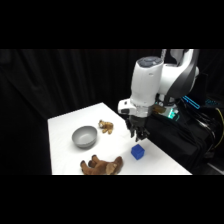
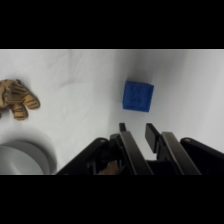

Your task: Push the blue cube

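Note:
The blue cube point(image 1: 138, 152) sits on the white table point(image 1: 65, 125) near its right edge. My gripper point(image 1: 138, 134) hangs just above and slightly behind it, not touching. In the wrist view the blue cube point(image 2: 138, 96) lies a short way beyond the gripper point(image 2: 137, 128). The two black fingers stand apart with a clear gap between them, and they hold nothing.
A grey bowl point(image 1: 84, 136) stands left of the cube, and its rim point(image 2: 30, 150) shows at the wrist view's lower left. A small tan toy point(image 1: 105, 126) point(image 2: 17, 99) lies behind the bowl. A brown plush toy point(image 1: 102, 165) lies at the table's front edge.

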Available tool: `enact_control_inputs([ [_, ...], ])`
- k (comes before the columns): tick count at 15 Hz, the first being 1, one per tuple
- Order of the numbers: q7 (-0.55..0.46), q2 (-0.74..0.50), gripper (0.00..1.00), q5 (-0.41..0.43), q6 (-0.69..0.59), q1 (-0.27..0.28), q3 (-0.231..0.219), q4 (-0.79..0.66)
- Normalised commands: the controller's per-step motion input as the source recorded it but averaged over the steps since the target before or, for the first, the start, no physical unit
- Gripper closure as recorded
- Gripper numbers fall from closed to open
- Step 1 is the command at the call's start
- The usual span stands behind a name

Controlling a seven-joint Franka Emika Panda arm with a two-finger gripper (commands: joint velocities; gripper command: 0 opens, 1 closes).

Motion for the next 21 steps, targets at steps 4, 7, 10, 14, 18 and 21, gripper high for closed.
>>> enact_control_inputs([
  [4, 0.18, 0.09, 1.0, -0.171, 0.45, 0.025, -0.01, -0.23],
  [7, 0.16, 0.26, 0.98, -0.189, 0.39, 0.076, -0.062, -0.07],
  [10, 0.11, 0.36, 0.98, -0.164, 0.35, 0.14, -0.136, 0.06],
  [14, 0.03, 0.32, 0.99, -0.083, 0.27, 0.142, -0.154, 0.1],
  [18, -0.01, -0.03, 0.99, -0.026, -0.02, 0.105, -0.071, -0.03],
  [21, -0.1, -0.42, 0.99, 0.066, -0.42, 0.053, 0.026, -0.1],
])
